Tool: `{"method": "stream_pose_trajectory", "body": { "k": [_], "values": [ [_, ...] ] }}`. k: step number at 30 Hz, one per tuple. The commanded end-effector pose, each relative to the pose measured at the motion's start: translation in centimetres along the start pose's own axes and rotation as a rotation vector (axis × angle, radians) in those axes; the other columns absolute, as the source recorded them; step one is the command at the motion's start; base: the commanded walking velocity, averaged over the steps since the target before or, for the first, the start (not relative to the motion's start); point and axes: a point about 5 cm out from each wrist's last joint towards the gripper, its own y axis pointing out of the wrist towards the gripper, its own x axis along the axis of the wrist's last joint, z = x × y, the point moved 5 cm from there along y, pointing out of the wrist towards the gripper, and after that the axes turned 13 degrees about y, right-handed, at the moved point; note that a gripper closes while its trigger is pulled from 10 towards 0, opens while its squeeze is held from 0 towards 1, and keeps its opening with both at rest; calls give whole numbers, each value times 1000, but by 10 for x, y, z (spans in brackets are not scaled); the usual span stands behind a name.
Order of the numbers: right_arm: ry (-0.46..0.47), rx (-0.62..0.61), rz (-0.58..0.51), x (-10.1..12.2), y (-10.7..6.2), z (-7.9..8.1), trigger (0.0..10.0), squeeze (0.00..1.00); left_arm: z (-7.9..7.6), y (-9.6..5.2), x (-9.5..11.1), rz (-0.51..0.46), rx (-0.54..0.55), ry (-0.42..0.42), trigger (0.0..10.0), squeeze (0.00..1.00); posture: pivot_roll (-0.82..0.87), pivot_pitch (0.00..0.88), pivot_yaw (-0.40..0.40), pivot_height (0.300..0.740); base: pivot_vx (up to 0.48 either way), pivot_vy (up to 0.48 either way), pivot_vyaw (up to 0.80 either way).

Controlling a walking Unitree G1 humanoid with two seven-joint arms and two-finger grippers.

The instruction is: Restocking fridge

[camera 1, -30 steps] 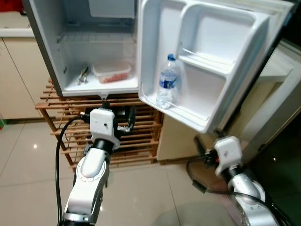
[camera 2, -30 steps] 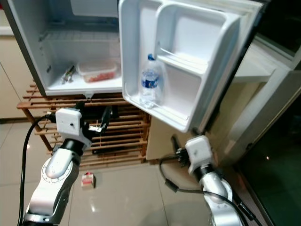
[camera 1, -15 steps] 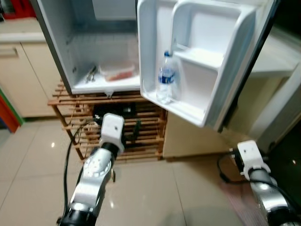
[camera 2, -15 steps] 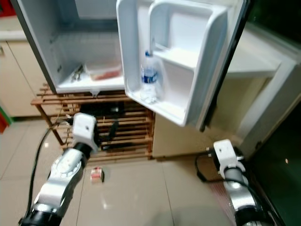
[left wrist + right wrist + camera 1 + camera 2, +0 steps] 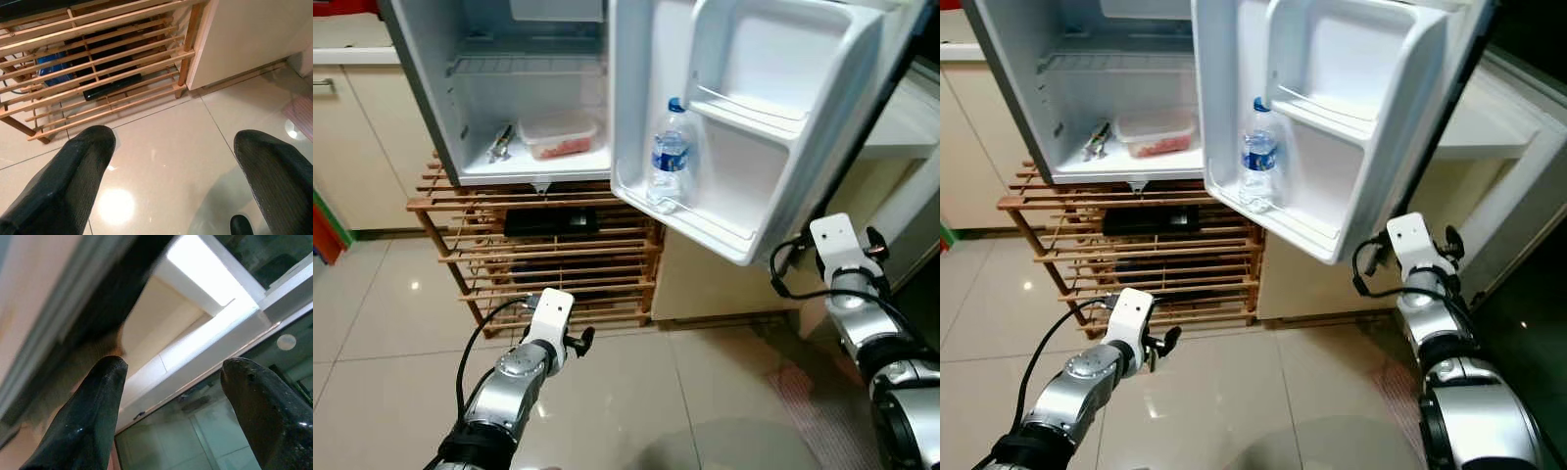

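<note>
Fridge open; water bottle at door's 6 o'clock. Left gripper and right gripper jaws released, apparently empty.

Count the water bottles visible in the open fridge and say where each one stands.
1. One water bottle stands upright in the lower shelf of the fridge door. Others could be hidden behind the door.

My head cameras look down at the open fridge; my left wrist faces the rack and floor; my right wrist faces about level.
</note>
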Motion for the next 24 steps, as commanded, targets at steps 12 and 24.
{"method": "stream_pose_trajectory", "body": {
  "k": [12, 24],
  "values": [
    [485, 268, -149, 71, 2, 38, 10000, 0, -7, 1, -4, 3, -22, 10, 10000, 0, -49, 0, -50, 736, 0, 0, 0],
    [662, 831, -248, 106, -49, 106, 10000, 0, -11, 3, -8, 19, -45, 34, 10000, 0, -61, 0, -40, 736, 0, 0, 0]
  ]
}}
